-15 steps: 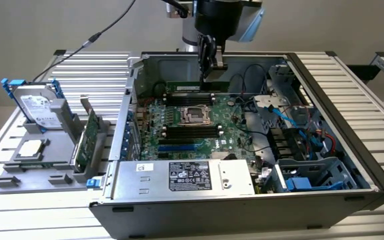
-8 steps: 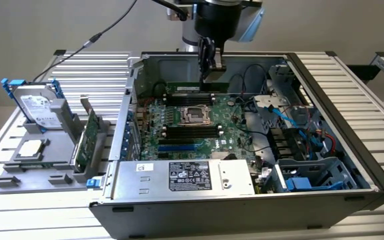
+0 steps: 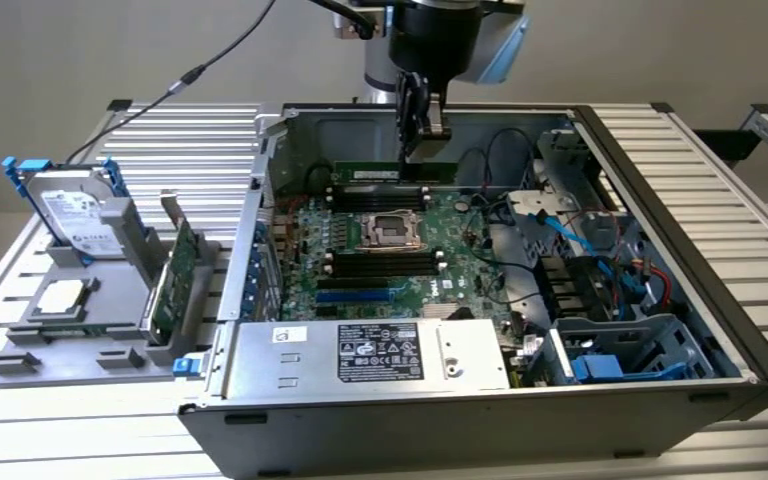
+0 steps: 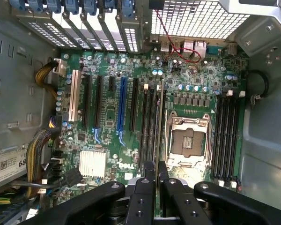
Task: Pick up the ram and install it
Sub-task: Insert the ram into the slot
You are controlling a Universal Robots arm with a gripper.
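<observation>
We are looking into one open case, and one pincer is hanging inside it. Its two fingers are standing nearly closed, pinching the one ram by its upper long edge. In the exterior view the ram is standing upright on edge high over the bank of slots on the near side of the one socket. In the wrist view we are seeing the ram edge-on, as a thin strip running out from between the fingertips, just beside the socket and in line with the slots there. It is not touching a slot.

On the socket's other side we are counting four empty black slots. Farther along the board, one white slot and one blue slot are showing among black ones. One power supply is sitting at the case's near end.

To the exterior view's left, well apart from the ram, one grey holder is carrying three things: one drive with blue rails, one card standing on edge, and one chip lying flat.
</observation>
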